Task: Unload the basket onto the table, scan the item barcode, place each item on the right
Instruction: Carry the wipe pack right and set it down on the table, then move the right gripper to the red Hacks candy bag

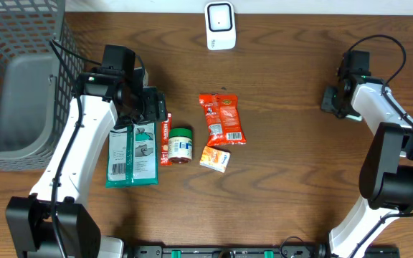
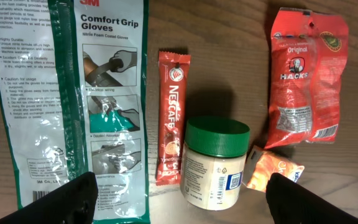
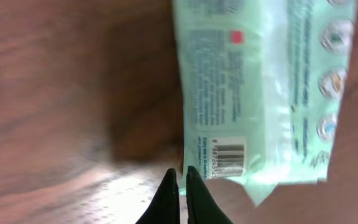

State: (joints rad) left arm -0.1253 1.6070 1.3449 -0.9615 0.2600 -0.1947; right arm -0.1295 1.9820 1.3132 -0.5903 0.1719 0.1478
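Black-fingered, the right hand (image 3: 180, 179) is closed tight, its tips at the edge of a pale green packet (image 3: 260, 81) whose barcode (image 3: 227, 154) faces the camera; whether it pinches the packet is unclear. The left hand (image 2: 182, 199) hangs open over a green-lidded jar (image 2: 215, 163) toward the left edge of the table (image 1: 292, 179). A white scanner (image 1: 219, 25) sits at the far edge.

Overhead view: even, fairly bright light from above, soft short shadows beside the jar (image 1: 180, 145). Left wrist view: sharp, faint glare on the glove pack (image 2: 73, 93), dark shadow beside the jar. Right wrist view: blurred throughout, deep shadow left of the green packet (image 3: 260, 81), pale sheen on the table (image 3: 42, 93) lower down.
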